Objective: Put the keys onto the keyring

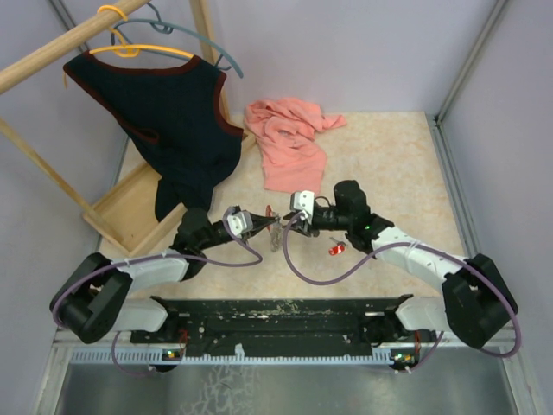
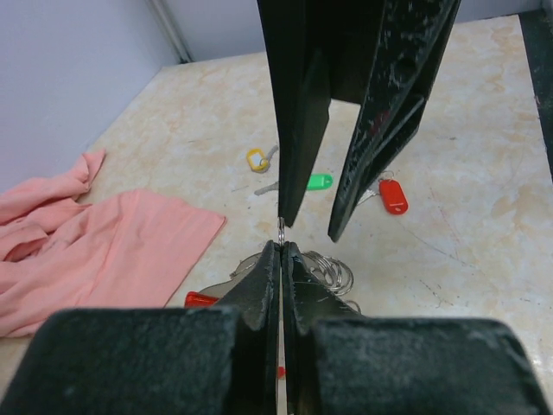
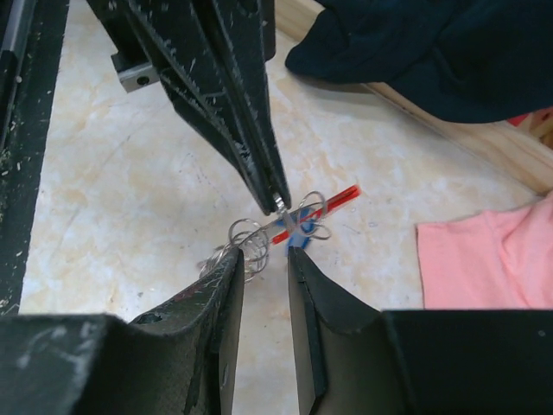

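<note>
Top external | left claw (image 1: 266, 221) pinched | right claw (image 1: 286, 224) parted | tips facing inward

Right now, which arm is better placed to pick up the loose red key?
Right. The right hand is open and empty, and the red key lies near that arm. The left hand is shut, pinching the keyring.

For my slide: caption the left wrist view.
Left tool shut on a small metal ring, right tool open opposite; yellow key, green key, red key beyond.
</note>
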`<move>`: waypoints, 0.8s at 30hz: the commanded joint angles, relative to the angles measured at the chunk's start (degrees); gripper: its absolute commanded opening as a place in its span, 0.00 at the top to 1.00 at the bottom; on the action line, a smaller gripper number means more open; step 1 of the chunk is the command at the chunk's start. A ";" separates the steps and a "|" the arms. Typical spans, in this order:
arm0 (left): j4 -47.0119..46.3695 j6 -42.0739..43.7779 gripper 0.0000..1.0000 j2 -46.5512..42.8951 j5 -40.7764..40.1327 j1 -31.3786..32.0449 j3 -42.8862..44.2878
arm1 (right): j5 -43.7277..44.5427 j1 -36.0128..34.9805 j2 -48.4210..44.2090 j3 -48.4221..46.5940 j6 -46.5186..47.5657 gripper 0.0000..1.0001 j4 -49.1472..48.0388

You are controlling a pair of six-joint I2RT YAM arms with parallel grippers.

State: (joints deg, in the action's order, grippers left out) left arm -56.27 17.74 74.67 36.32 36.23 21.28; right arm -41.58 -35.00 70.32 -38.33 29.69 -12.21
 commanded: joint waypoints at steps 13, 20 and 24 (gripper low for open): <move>-6.59 -2.62 1.00 1.29 3.62 -0.10 -0.32 | -2.91 0.46 2.10 -0.84 3.69 0.80 -8.61; -5.82 -2.36 1.00 1.31 3.59 -0.10 -0.14 | -1.92 0.54 1.93 -0.62 3.56 0.81 -8.63; -5.74 -2.34 1.00 1.26 3.61 -0.10 -0.10 | -3.82 0.55 1.82 -0.68 3.81 0.83 -8.16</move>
State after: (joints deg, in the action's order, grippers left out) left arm -60.29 16.03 75.77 38.72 36.23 21.23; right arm -43.24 -34.79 73.14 -38.30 32.60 -17.58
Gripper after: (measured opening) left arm 0.006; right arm 0.190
